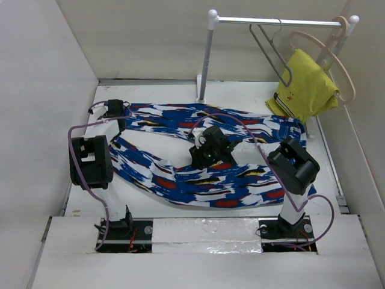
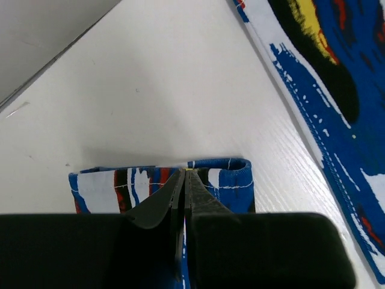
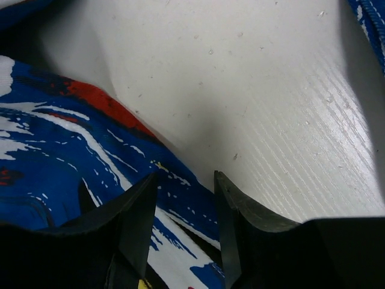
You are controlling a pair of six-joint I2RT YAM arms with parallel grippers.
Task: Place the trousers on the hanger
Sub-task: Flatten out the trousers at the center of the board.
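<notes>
The trousers, in a blue-and-white print, lie spread flat on the white table, with both legs running left to right. My left gripper is shut, empty, above the hem at the left end of the near leg. In the left wrist view the jaws are over that folded hem. My right gripper is open and low at the trousers' inner edge. In the right wrist view it straddles that fabric edge. The grey wire hanger hangs on the rail, away from both grippers.
A white-posted rail stands at the back. A beige hanger on it carries a yellow garment. White walls close in the table on the left, back and right.
</notes>
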